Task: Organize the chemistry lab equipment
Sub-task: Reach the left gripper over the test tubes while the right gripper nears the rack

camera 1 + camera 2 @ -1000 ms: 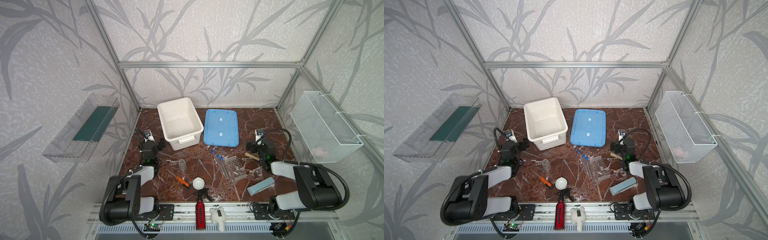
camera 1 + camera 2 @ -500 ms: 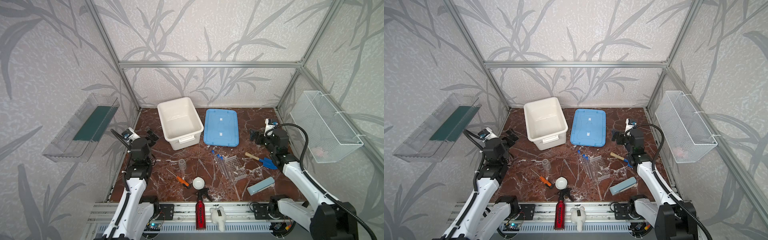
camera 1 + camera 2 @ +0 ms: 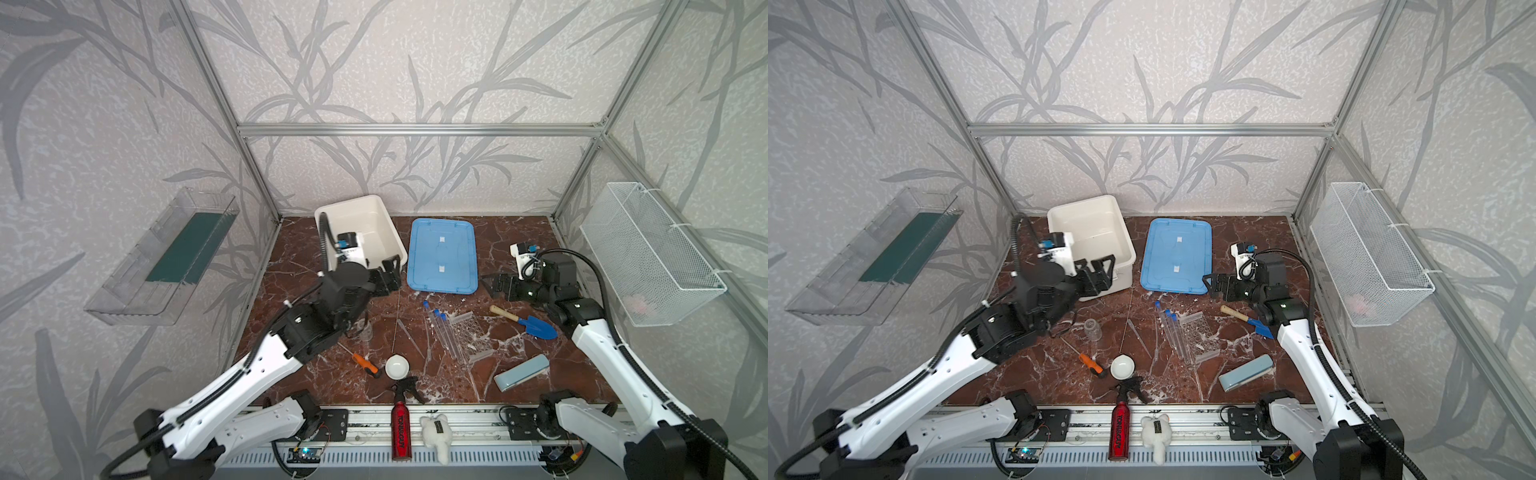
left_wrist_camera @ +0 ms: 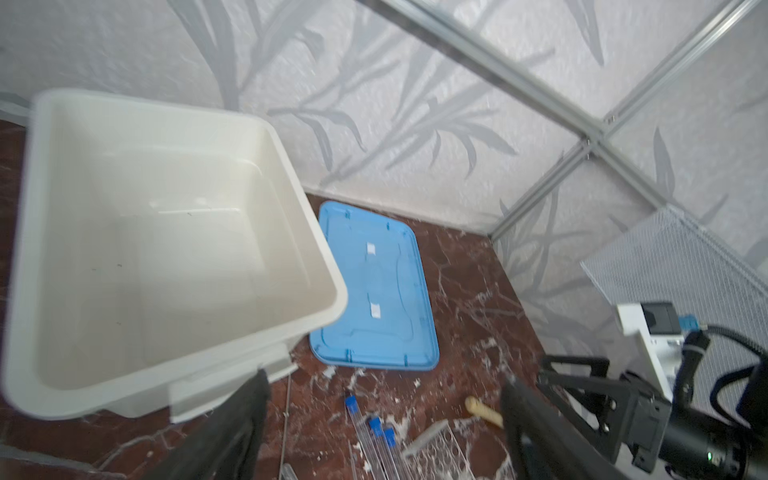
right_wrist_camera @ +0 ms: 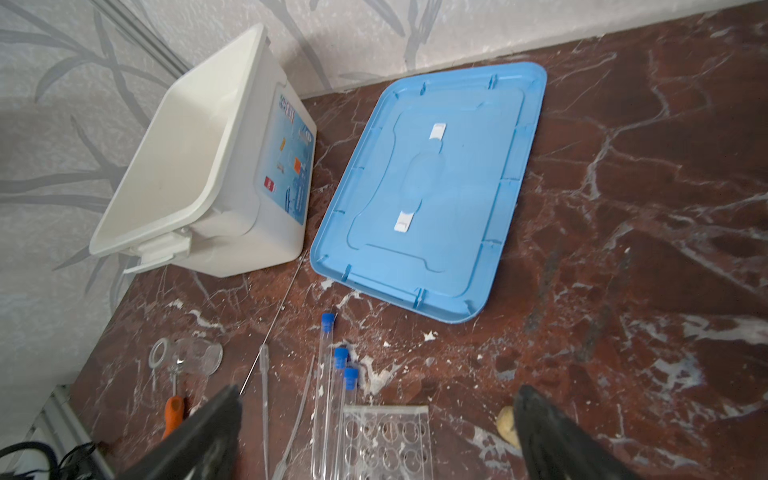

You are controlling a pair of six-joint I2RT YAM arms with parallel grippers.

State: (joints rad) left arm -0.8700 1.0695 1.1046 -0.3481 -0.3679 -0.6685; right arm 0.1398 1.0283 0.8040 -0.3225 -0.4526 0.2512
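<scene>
On the marble floor nearest the rail, the small white dish [image 3: 397, 367] sits; beyond lie three blue-capped tubes [image 3: 444, 335] touching the clear tube rack [image 3: 473, 336]. Farther back, left gripper [image 3: 390, 275] and right gripper [image 3: 497, 285] hover spread, empty.

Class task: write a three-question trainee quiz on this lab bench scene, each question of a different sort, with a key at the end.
1. True or false: the white bin has nothing inside it.
2. Multiple choice: the blue lid lies
A. on the bin
B. flat on the table beside the bin
C. in the wire basket
3. Fill in: the blue-capped tubes lying next to the clear rack number ____.

Key:
1. True, as the left wrist view shows.
2. B
3. three

Neither the left gripper nor the right gripper holds anything; both stand open.
</scene>
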